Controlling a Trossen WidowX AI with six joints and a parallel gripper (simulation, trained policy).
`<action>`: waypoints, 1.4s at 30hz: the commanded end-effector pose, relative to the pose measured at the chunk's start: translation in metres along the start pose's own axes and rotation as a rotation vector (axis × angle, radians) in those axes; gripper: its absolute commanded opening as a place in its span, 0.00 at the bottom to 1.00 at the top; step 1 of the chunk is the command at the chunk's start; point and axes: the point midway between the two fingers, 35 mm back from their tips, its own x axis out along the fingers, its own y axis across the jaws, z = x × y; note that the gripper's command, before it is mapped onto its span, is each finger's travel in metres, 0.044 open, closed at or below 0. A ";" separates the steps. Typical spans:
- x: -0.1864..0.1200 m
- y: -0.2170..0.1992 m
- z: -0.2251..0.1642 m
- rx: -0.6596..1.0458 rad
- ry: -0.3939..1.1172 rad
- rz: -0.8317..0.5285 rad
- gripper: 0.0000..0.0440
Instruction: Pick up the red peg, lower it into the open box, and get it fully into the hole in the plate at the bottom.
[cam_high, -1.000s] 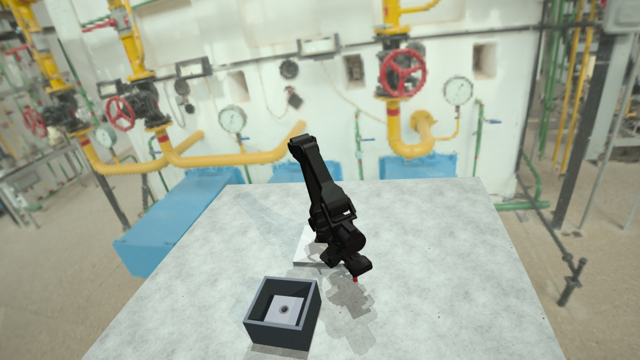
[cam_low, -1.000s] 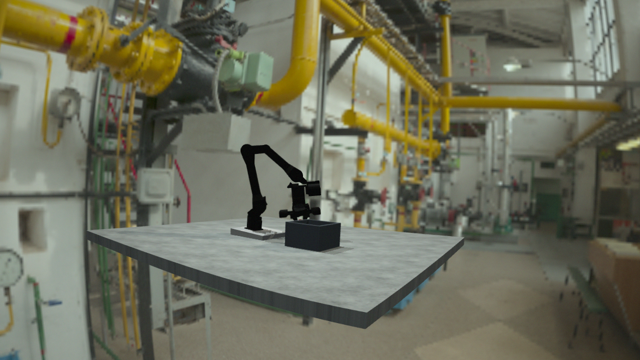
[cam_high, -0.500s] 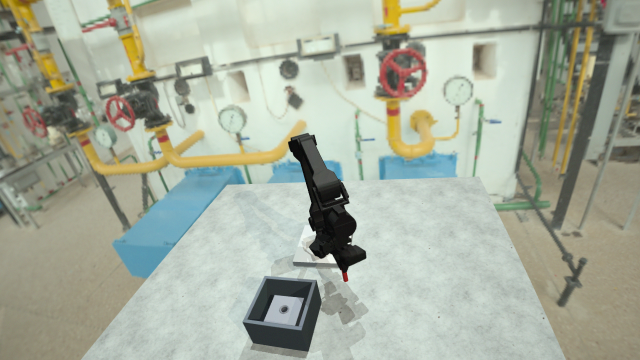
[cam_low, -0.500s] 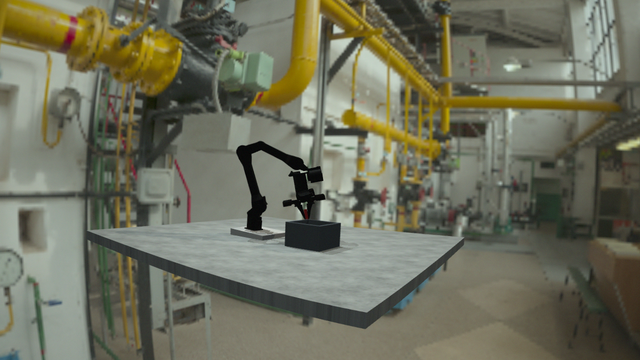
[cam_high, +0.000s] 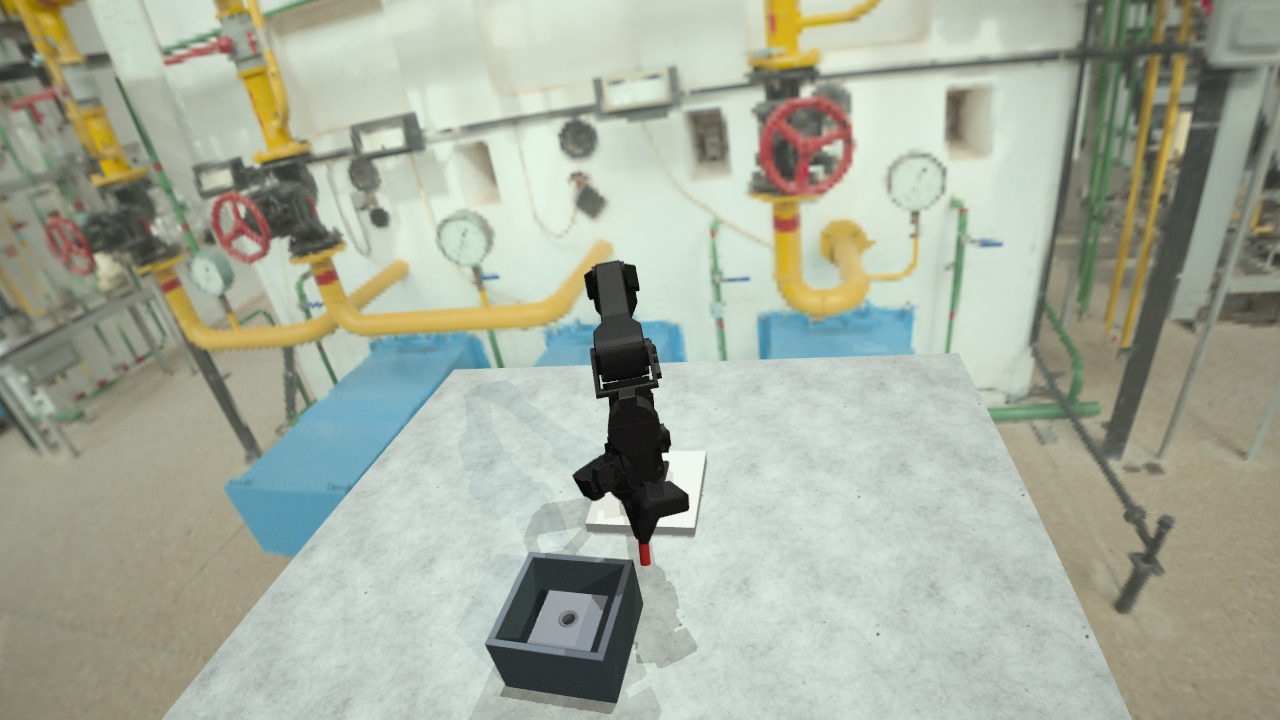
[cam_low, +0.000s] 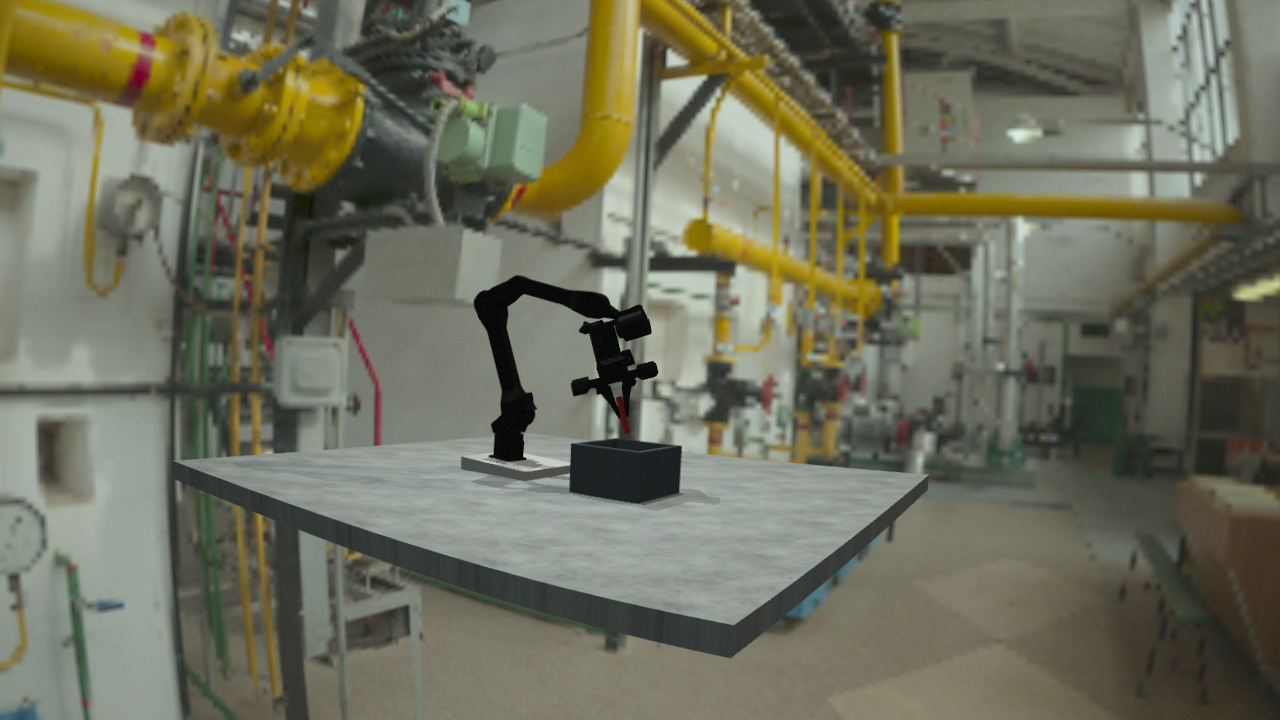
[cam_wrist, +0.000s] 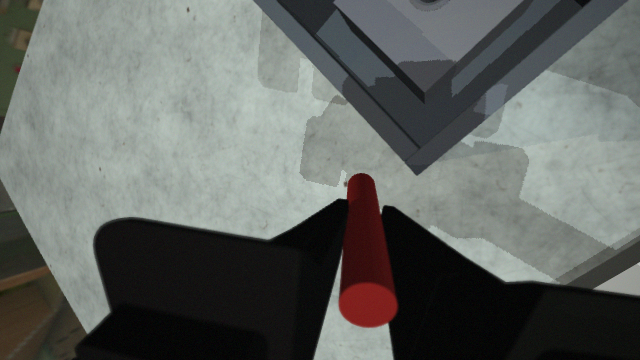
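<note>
The red peg (cam_high: 645, 554) (cam_low: 622, 415) (cam_wrist: 368, 250) is held in the air, slightly tilted, with its lower end sticking out below the fingertips. My gripper (cam_high: 642, 539) (cam_low: 625, 410) (cam_wrist: 363, 213) is shut on it. The dark open box (cam_high: 559, 671) (cam_low: 624, 474) (cam_wrist: 417, 162) stands on the table; the peg is outside its footprint, near one corner and above rim height. The light plate (cam_high: 586, 608) (cam_wrist: 480, 30) lies at the bottom of the box. Its round hole (cam_high: 568, 618) shows empty in the top view and is cut by the top edge in the wrist view.
The arm's white base plate (cam_high: 687, 501) (cam_low: 478, 462) lies on the grey table (cam_high: 850, 537) (cam_low: 537, 546) behind the box. The box walls (cam_high: 631, 608) stand around the plate. Shadows of the arm fall over the table beside the box.
</note>
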 end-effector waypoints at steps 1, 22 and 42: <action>0.004 -0.001 0.014 0.016 -0.018 -0.023 0.00; 0.028 -0.011 0.081 0.135 -0.082 -0.067 0.01; 0.074 -0.020 0.106 0.168 -0.019 -0.136 0.04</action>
